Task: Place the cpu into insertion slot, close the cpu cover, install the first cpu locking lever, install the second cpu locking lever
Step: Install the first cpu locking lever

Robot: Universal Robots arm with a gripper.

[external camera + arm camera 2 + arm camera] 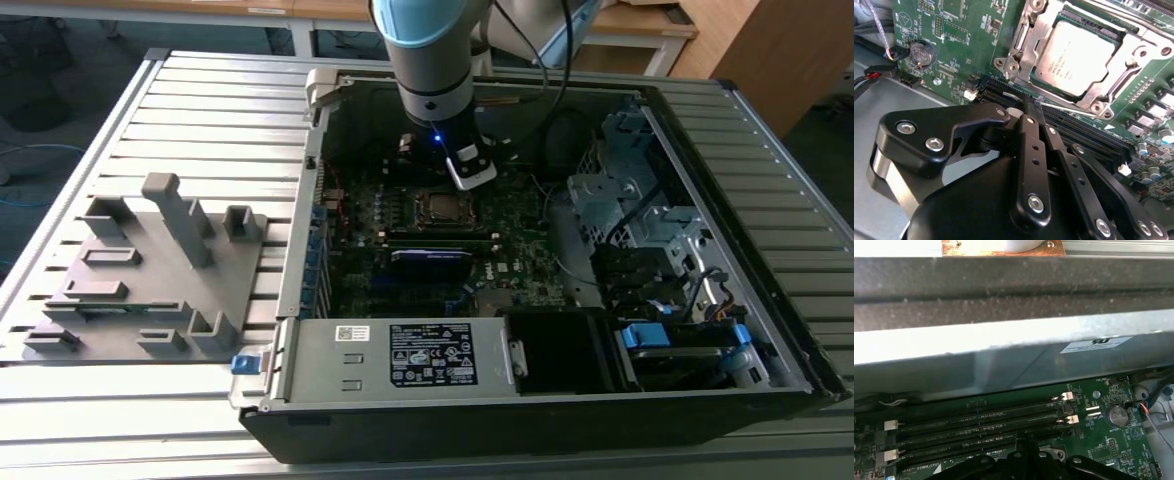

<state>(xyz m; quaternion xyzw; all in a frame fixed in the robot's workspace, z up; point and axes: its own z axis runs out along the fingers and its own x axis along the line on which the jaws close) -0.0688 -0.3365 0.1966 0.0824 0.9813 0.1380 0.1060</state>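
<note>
I find the claw [1030, 102] closed, its two fingers drawn together at the tips with nothing held between them. In the exterior view it hangs inside the open computer case [561, 400], which lies on the slatted surface [200, 100], with a grey parts tray [147, 270] well apart toward the exterior view's left. The chip [1081, 57] is seated in its socket [1093, 24] on the green board [954, 30], silver face up. The cover frame [1026, 42] appears to lie flat around it, so I judge the seating and the cover done. The socket lies just beyond the claw tips, on the far side of the black memory slots [1079, 130] that the tips stand over. A thin silver locking rod [1074, 108] runs along the socket edge nearest the claw. Its long axis is parallel to the memory slots and crosswise to the fingers, and its near end sits just beside the fingertips. Whether the tips touch that rod I cannot tell, nor whether either rod is hooked under its catch. I judge the work to stand at the first rod. A coin battery [921, 52] sits well clear to one side.
</note>
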